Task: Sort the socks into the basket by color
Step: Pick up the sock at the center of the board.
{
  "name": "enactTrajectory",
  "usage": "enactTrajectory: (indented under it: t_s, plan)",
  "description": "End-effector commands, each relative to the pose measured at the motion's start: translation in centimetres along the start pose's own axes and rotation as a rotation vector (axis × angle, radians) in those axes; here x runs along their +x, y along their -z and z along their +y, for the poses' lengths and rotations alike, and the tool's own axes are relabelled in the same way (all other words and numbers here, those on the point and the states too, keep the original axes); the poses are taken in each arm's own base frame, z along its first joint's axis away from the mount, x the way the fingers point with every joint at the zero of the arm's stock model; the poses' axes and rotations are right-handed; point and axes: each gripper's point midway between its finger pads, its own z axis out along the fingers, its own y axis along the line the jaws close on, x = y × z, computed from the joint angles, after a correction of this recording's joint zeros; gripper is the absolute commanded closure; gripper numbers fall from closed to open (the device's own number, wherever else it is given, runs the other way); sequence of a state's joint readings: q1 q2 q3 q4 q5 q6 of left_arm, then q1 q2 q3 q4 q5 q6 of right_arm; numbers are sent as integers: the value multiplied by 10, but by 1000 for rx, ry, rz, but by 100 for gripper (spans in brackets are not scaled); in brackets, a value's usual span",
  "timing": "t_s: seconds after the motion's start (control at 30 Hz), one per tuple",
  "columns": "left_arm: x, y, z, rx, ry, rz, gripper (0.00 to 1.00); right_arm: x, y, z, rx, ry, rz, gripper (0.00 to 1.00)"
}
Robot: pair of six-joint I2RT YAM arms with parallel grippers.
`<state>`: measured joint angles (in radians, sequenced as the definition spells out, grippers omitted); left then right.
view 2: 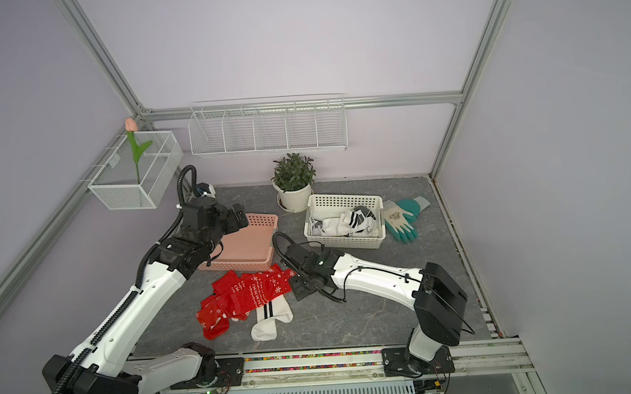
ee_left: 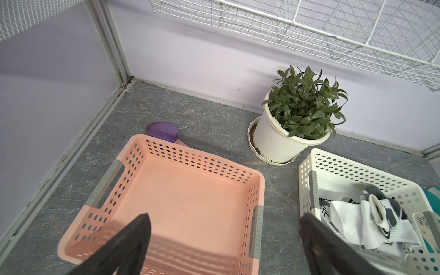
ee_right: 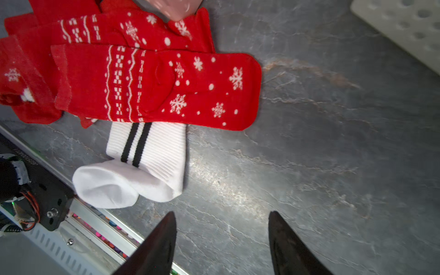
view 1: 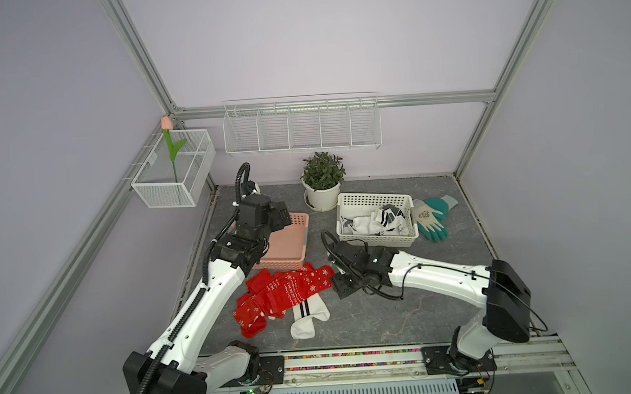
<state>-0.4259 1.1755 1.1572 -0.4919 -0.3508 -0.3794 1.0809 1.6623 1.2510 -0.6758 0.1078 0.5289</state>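
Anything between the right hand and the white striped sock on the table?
Nothing visible: only bare table lies between the right hand and the white sock. A red sock overlaps one end of it; the rest is uncovered.

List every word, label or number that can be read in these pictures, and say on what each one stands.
None can be read for certain.
Glove: a printed emblem, too small to read.
Black part by the front rail: a row of characters, too blurred to read.

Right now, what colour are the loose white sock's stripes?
Black; white sock shows best in right wrist view.
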Motion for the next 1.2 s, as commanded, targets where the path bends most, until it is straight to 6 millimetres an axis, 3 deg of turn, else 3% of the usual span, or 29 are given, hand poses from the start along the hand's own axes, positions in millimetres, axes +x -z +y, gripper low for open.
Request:
enactTrajectory:
  t_s: [0.0, 0.37, 1.17]
  plan:
    - [0, 0, 4, -27, -16, -4, 1, 0, -12, 16, -34, -35, 23, 38]
    - [-1, 1, 7, -37, -13, -11, 1, 20, -39, 43, -37, -7, 141, 46]
    - [-1, 1, 7, -39, -8, -17, 1, 46, -84, 53, -33, 5, 310, 57]
